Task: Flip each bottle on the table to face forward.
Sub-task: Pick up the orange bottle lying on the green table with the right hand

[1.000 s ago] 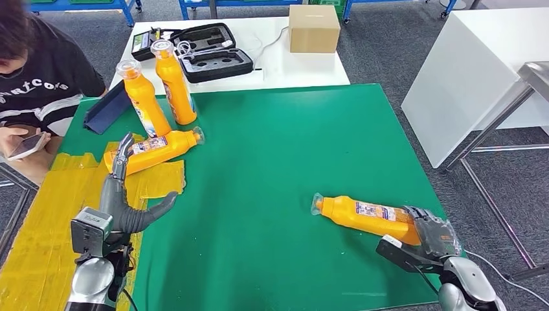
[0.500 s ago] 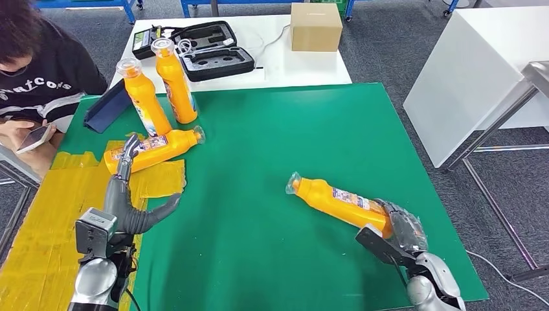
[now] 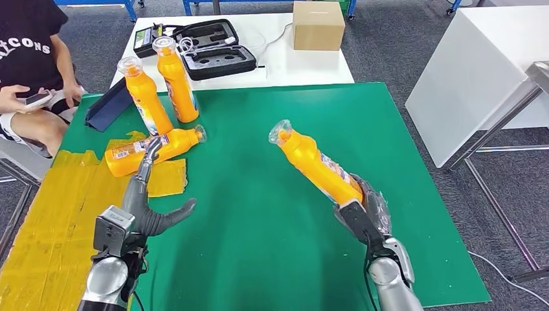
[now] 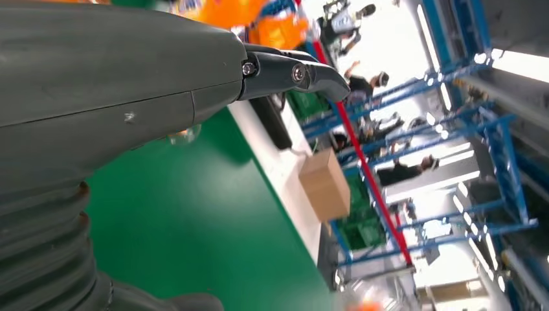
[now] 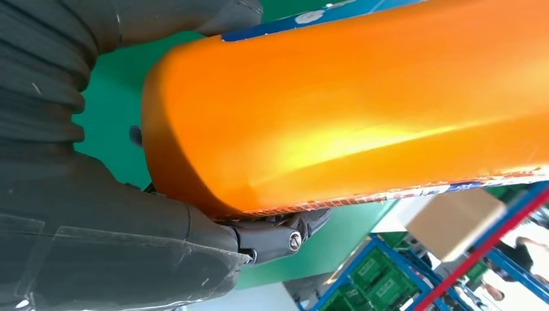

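Above the green table (image 3: 259,259), the right hand (image 3: 362,210) grips an orange bottle (image 3: 314,162) by its base, tilted cap-up; the left hand (image 3: 145,207) hovers empty, fingers spread, near a lying bottle (image 3: 152,148), behind which two upright bottles (image 3: 145,97) stand

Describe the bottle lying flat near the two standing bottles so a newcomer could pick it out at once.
Start at the green table and find its yellow taped patch on the left. The lying bottle rests at that patch's far edge, just before two upright orange bottles. It alone lies flat on the table, held by neither robot hand.
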{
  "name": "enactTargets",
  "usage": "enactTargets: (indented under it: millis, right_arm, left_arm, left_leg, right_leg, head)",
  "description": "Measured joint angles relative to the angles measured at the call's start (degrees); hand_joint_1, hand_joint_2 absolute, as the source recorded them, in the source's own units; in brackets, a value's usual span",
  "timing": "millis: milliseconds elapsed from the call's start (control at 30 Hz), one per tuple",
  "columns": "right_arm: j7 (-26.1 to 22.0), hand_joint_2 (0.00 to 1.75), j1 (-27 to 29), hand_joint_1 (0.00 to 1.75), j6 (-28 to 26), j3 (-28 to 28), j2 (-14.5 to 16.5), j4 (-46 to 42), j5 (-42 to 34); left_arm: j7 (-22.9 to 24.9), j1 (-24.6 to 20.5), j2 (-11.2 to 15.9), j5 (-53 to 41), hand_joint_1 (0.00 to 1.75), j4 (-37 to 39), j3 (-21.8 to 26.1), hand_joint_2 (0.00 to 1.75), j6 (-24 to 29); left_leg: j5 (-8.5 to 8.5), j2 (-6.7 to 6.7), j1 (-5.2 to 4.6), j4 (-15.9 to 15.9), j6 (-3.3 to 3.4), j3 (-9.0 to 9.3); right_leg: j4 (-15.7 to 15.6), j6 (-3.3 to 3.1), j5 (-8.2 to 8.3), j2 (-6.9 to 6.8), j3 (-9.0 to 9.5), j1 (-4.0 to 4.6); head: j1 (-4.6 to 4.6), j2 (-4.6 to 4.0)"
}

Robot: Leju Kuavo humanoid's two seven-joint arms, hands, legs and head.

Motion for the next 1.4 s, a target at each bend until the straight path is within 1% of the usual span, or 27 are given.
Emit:
enactTargets:
  millis: [133,200,267,367,433,633,800,1033,1233,1400]
  right_arm:
    - [-0.1,1.75,-1.1,1.75,-0.1,0.2,1.8,0.0,-0.9]
    - [-0.5,1.75,-1.4,1.74,-0.1,0.3,2.5,0.0,-1.8]
    - [-1.4,1.75,-1.8,1.72,-0.1,0.7,3.1,0.0,-3.1]
    - [-3.3,1.75,-2.9,1.71,0.3,2.2,4.5,0.2,-4.9]
    - [-4.1,1.75,-3.9,1.71,0.3,3.6,5.4,0.4,-5.3]
    - [-4.6,1.75,-5.2,1.74,0.2,6.0,6.7,1.0,-6.2]
    - [-5.3,1.75,-6.8,1.75,0.2,9.4,8.0,1.9,-7.0]
    - [-5.4,1.75,-8.0,1.75,0.0,11.8,8.7,3.3,-7.4]
    - [-5.4,1.75,-8.8,1.74,-0.3,13.7,9.1,4.5,-7.8]
    - [-5.5,1.75,-9.6,1.73,-1.1,15.3,9.5,5.8,-7.8]
  left_arm:
    - [0.3,-0.6,-0.1,0.3,0.00,1.0,-1.0,1.75,-0.8]
    - [0.6,-0.7,-0.1,1.3,0.00,1.5,-1.3,1.75,-2.2]
    - [1.0,-1.1,-0.1,3.8,0.00,2.3,-1.8,1.75,-5.6]
    - [1.4,-2.3,0.0,10.8,0.00,4.6,-2.9,1.75,-13.6]
    - [1.4,-3.2,0.1,14.0,0.00,6.5,-3.6,1.75,-16.8]
    - [1.6,-4.9,0.5,17.2,0.00,10.1,-4.3,1.75,-19.2]
    - [2.8,-7.8,0.7,25.4,0.00,14.5,-4.9,1.75,-23.8]
    - [3.3,-9.8,1.0,28.1,0.00,18.3,-5.0,1.75,-24.9]
    - [5.3,-11.2,1.0,37.3,0.00,22.6,-3.7,1.75,-26.5]
    - [6.2,-12.3,1.0,41.9,0.00,26.7,-2.0,1.75,-27.5]
  left_leg:
    - [0.02,-0.02,0.00,0.0,-0.02,-0.02]
    - [0.02,-0.03,0.00,0.0,-0.02,-0.04]
    - [0.02,-0.02,0.00,0.0,-0.03,-0.08]
    - [0.03,-0.01,0.00,0.0,-0.03,-0.12]
    - [0.05,-0.02,0.01,0.0,-0.07,-0.11]
    - [0.09,-0.22,0.02,0.0,-0.09,-0.23]
    - [0.11,-0.24,0.02,0.0,-0.09,-0.25]
    - [0.12,-0.26,0.02,0.0,-0.09,-0.28]
    - [0.13,-0.26,0.02,0.0,-0.09,-0.30]
    - [0.15,-0.28,0.02,0.0,-0.09,-0.30]
  right_leg:
    - [0.0,0.00,0.00,-0.03,-0.01,0.00]
    - [0.0,0.00,0.00,-0.04,-0.02,0.00]
    - [0.0,0.00,0.00,-0.04,-0.05,0.00]
    - [0.0,0.00,0.00,-0.04,-0.10,0.00]
    - [0.0,0.00,0.00,-0.05,-0.10,0.01]
    - [0.1,0.00,0.00,-0.14,-0.17,0.00]
    - [0.1,0.00,0.00,-0.16,-0.20,0.00]
    - [0.1,0.00,0.00,-0.18,-0.20,0.00]
    - [0.1,0.00,0.00,-0.19,-0.23,0.00]
    - [0.1,0.00,0.00,-0.24,-0.23,0.01]
  head:
    - [-0.01,0.00]
    - [0.00,0.00]
    - [0.01,0.00]
    - [0.01,0.00]
    - [0.00,0.00]
    - [0.02,0.00]
    - [0.01,0.00]
    - [0.01,0.00]
    - [0.01,0.00]
    - [0.01,0.00]
